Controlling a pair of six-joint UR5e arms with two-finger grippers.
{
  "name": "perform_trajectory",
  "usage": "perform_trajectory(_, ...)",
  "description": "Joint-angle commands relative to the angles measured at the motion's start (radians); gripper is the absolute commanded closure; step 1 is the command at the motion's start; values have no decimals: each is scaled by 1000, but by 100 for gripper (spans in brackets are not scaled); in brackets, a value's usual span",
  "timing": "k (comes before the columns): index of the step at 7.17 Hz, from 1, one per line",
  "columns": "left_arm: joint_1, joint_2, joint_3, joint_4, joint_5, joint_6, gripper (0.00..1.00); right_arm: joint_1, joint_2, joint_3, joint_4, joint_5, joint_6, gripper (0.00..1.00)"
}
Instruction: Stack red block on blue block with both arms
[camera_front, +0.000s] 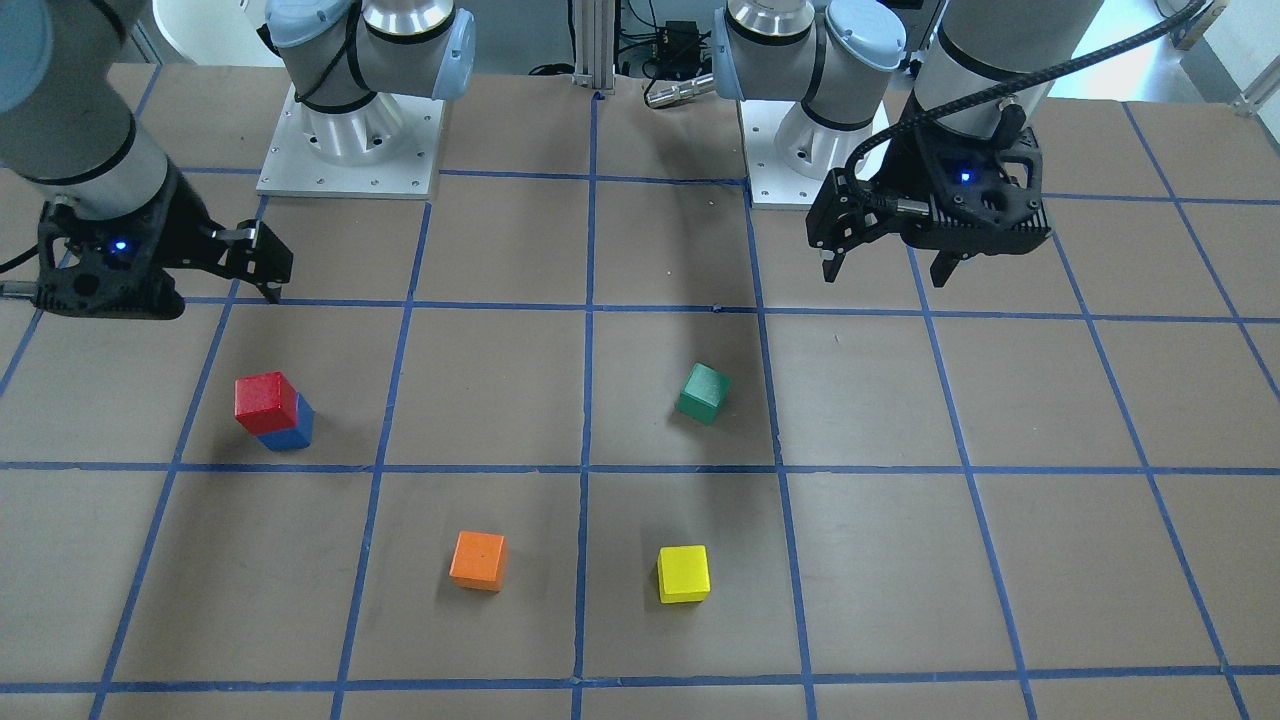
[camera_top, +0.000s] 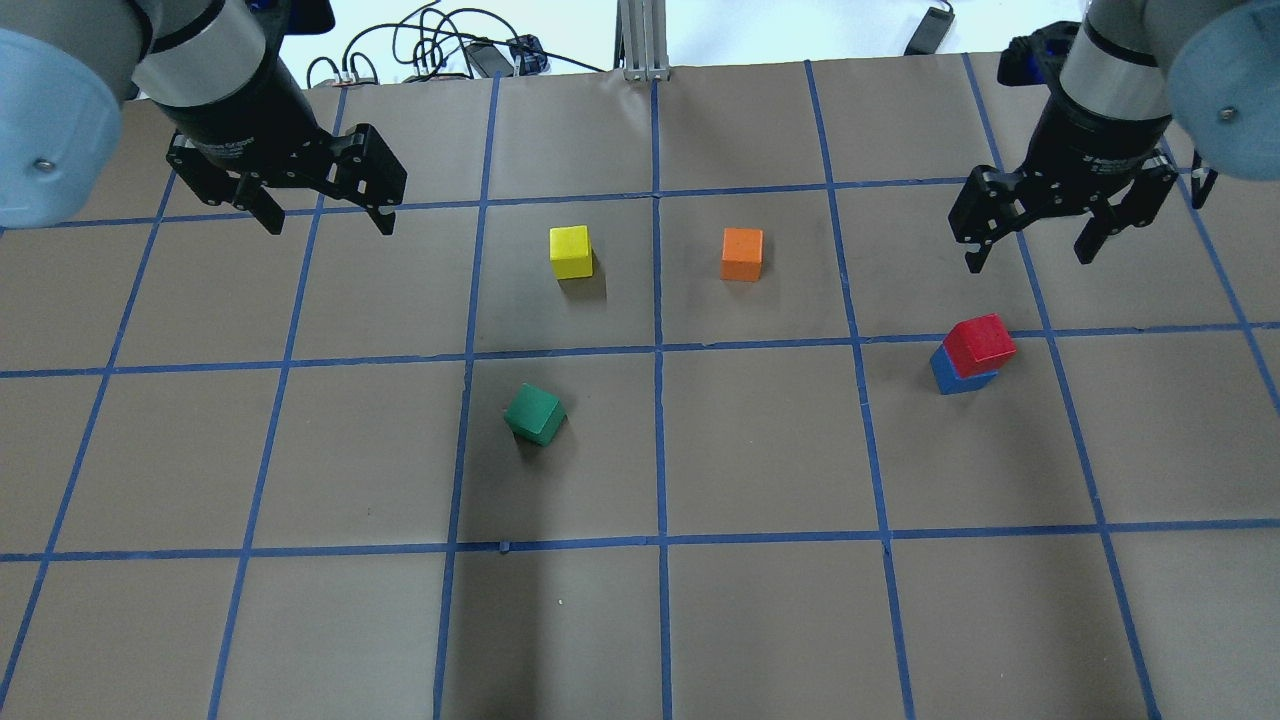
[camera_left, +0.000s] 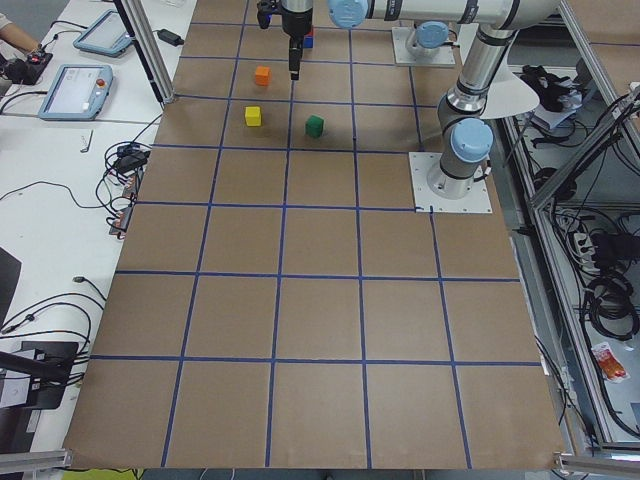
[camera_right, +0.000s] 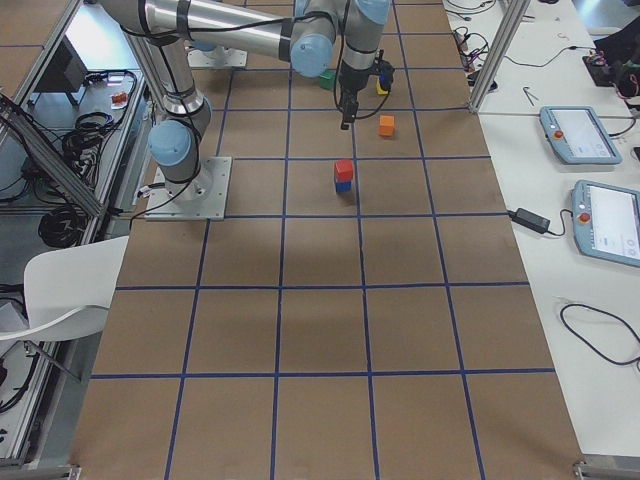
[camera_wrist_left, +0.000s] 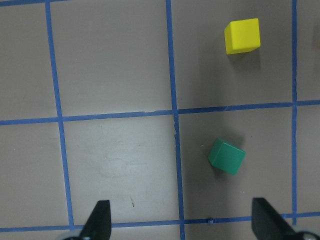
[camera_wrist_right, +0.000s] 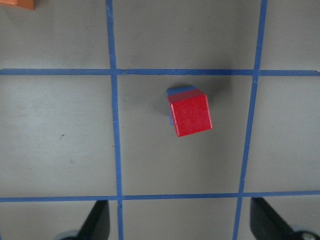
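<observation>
Two black grippers hang above the table, each with its fingers spread wide and nothing between them. The left gripper (camera_top: 327, 218) hovers over the robot's left side of the table, about midway between the robot and the far edge. Its wrist camera looks straight down past two parted fingertips at bare paper, a green cube and a yellow cube. The right gripper (camera_top: 1030, 255) hovers over the robot's right side, raised clear of the blocks and touching none of them. Its wrist camera shows the two-block stack near the middle of the frame, with the fingertips at the bottom corners, well apart from it.

The red block (camera_top: 980, 342) sits on top of the blue block (camera_top: 950, 378). It is turned slightly and shifted, so a strip of blue shows along one side beneath it. The stack stands inside one grid square on the robot's right side.

The green cube (camera_top: 534, 413) rests near the middle of the table, at an angle to the grid lines. The yellow cube (camera_top: 570, 250) and the orange cube (camera_top: 742, 253) lie farther from the robot, one on each side of the centre tape line. The table (camera_top: 760, 450) is covered in brown paper marked with a blue tape grid.
</observation>
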Motion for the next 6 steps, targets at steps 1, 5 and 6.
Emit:
perform_trajectory(1, 0, 0, 0, 0, 0, 0, 0, 125, -1, -27, 27, -7, 94, 0)
perform_trajectory(5, 0, 0, 0, -2, 1, 0, 0, 113, -6, -65, 87, 17, 88, 0)
perform_trajectory(6, 0, 2, 0, -2, 1, 0, 0, 95, -4, -74, 89, 57, 88, 0)
